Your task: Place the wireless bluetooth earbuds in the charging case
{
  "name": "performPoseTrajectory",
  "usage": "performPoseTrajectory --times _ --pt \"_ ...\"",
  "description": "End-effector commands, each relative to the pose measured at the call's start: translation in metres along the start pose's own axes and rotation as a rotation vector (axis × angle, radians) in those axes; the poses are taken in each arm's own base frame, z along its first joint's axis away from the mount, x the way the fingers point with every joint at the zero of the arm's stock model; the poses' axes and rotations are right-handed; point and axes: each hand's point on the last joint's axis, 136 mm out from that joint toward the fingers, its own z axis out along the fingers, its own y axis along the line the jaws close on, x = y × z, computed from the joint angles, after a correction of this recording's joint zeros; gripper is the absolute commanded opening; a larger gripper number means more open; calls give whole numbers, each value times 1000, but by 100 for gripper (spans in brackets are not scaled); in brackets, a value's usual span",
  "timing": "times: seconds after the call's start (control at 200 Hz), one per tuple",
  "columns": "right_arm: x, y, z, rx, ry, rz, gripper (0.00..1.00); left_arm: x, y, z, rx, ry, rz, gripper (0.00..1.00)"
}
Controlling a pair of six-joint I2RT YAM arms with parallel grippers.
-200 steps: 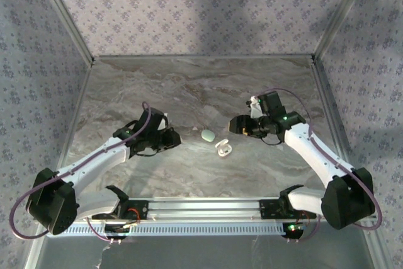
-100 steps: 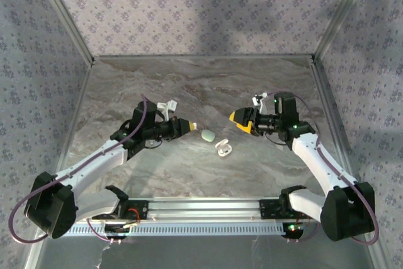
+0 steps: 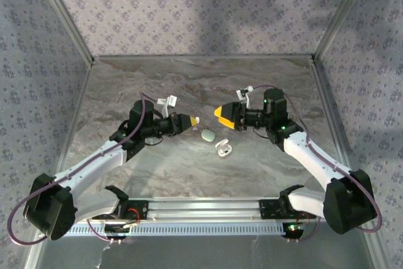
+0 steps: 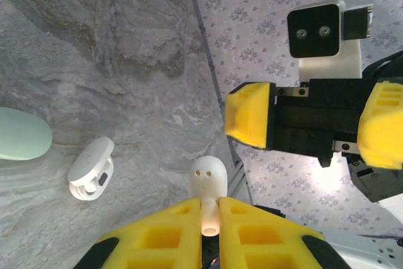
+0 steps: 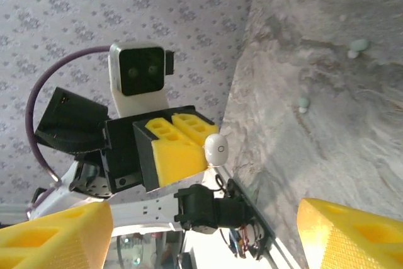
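The left gripper (image 4: 209, 215) pinches a white earbud (image 4: 207, 181) by its stem (head poking past the fingertips (image 4: 252, 222)); the right gripper (image 4: 315, 121) faces it, spread wide and empty. From above, the open charging case (image 3: 223, 149) lies at about the earbud's five o'clock.

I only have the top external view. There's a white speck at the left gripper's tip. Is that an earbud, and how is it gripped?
Observer: Yes. In the left wrist view, the left gripper is shut on the stem of the earbud, with its rounded head poking out forward.
Operator: Is the right gripper ready to take it?
Observer: The right gripper faces the earbud, jaws wide apart, holding nothing.
Operator: Is the white case open?
Observer: Yes. The white charging case lies lid-open on the table, apart from the pale green case.
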Motion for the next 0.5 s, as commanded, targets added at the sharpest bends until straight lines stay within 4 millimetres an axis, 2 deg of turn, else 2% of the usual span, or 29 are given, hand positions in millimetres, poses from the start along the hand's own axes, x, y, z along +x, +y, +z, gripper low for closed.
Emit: performPoseTrajectory --times 0.0,0.13,0.495 --pt "-5 27 8 -87 2 -55 77 0 -25 -4 87 -5 33 13" --pt "-5 29 18 -103 18 -38 71 0 -31 -4 106 -7 38 14" --pt "-4 33 34 -160 63 6 68 2 -43 -8 144 -10 58 14"
